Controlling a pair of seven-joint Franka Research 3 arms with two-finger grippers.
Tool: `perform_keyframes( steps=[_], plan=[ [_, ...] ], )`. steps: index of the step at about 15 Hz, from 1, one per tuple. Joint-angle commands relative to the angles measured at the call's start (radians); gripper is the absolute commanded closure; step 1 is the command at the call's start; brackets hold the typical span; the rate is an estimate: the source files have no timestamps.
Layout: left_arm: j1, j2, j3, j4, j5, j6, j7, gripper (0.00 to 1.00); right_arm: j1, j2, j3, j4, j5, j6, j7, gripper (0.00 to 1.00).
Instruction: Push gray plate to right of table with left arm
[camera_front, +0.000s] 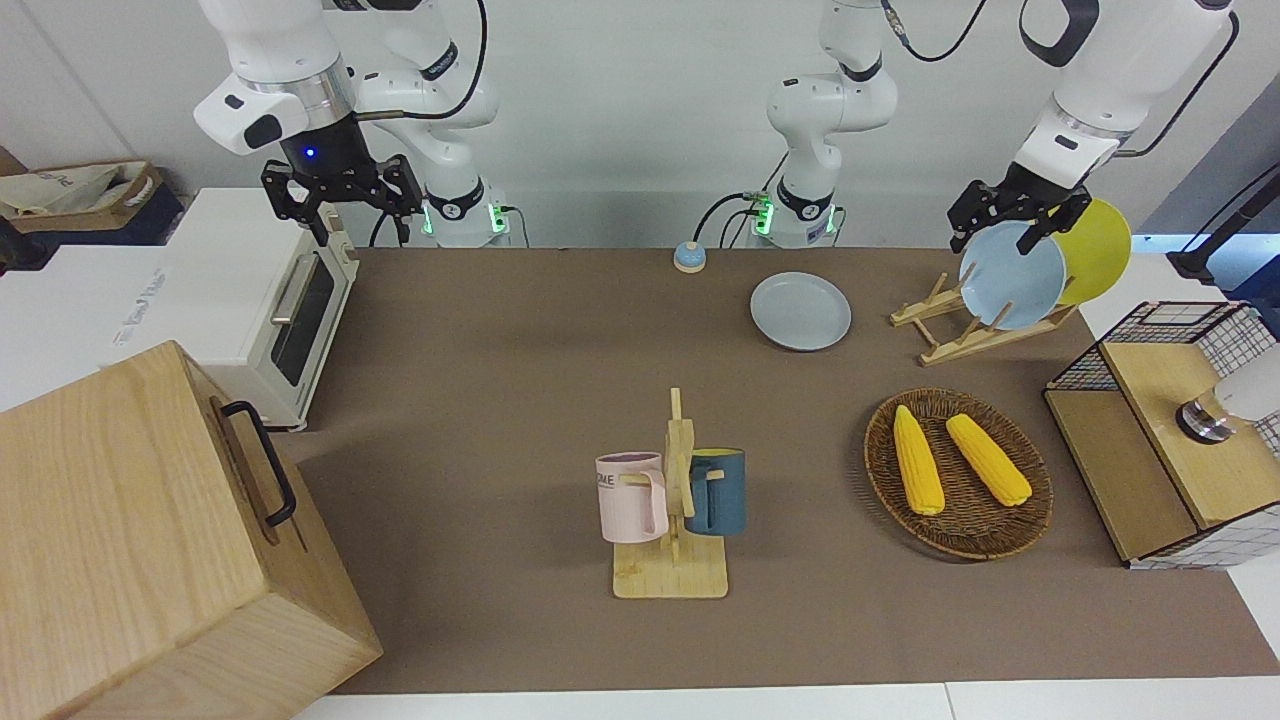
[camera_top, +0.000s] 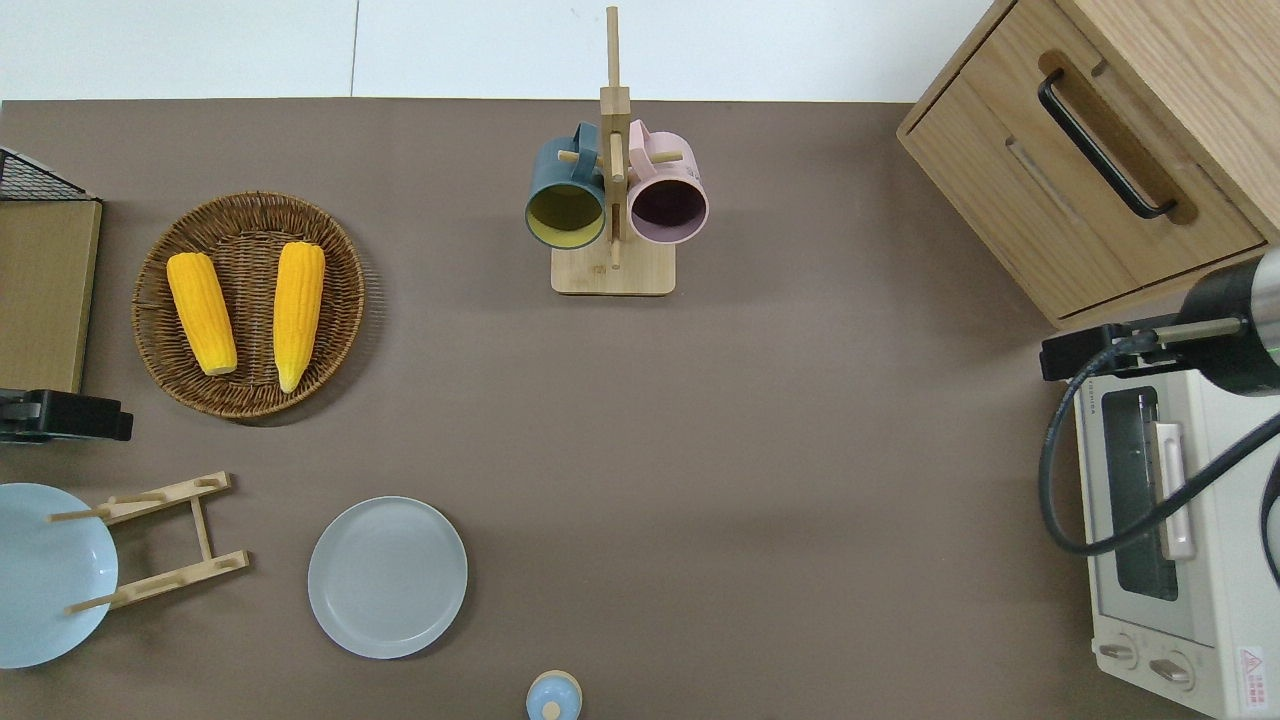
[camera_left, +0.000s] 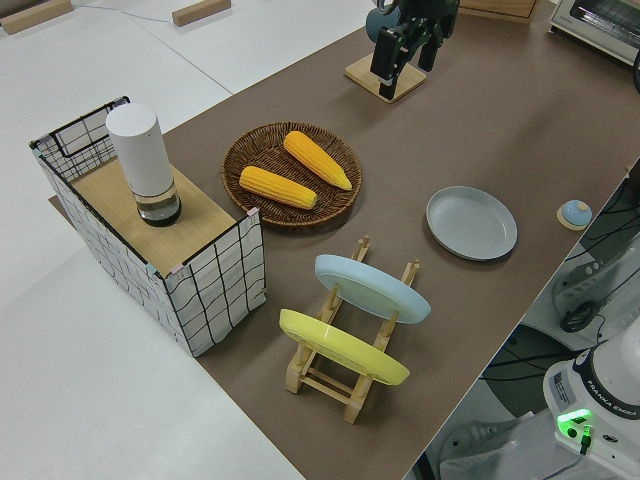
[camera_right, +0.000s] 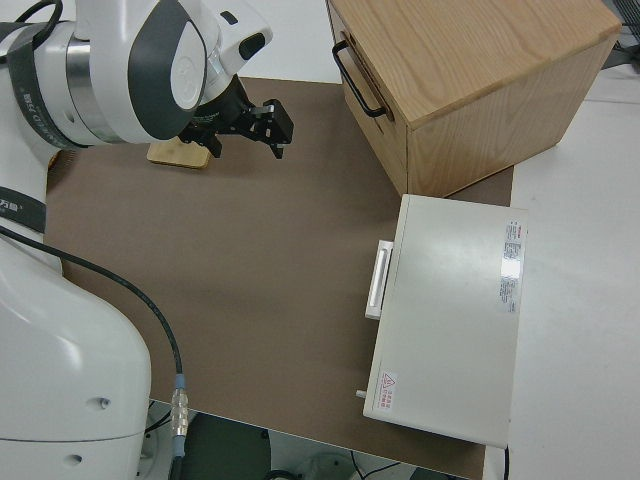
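The gray plate (camera_front: 800, 311) (camera_top: 387, 577) (camera_left: 471, 222) lies flat on the brown table (camera_top: 760, 450), on the side nearer the robots and toward the left arm's end. My left gripper (camera_front: 1000, 235) (camera_top: 100, 420) (camera_left: 405, 60) hangs open in the air with nothing in it. In the overhead view it is at the left edge, between the wire crate and the wooden dish rack, well apart from the gray plate. The right gripper (camera_front: 340, 215) (camera_right: 248, 138) is parked and open.
A dish rack (camera_top: 192, 494) beside the gray plate holds a sky-blue plate (camera_front: 1012, 275) and a yellow plate (camera_front: 1100, 250). A wicker basket (camera_top: 340, 300) holds two corn cobs. A mug rack (camera_top: 612, 270), a small blue knob (camera_top: 553, 697), a toaster oven (camera_top: 1160, 560), a wooden drawer box (camera_top: 1080, 190) and a wire crate (camera_front: 1160, 440) also stand on the table.
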Motion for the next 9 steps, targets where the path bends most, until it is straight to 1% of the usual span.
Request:
perform_keyframes(
  steps=[1,9],
  plan=[
    [-0.006,-0.001,0.014,0.018,0.000,0.013,-0.009,0.00,-0.003,-0.004,-0.001,0.005,0.022,-0.014,-0.001,0.017],
    [-0.024,0.002,0.022,0.027,-0.003,0.013,-0.011,0.00,-0.003,-0.004,-0.001,0.005,0.022,-0.014,-0.001,0.017]
  ],
)
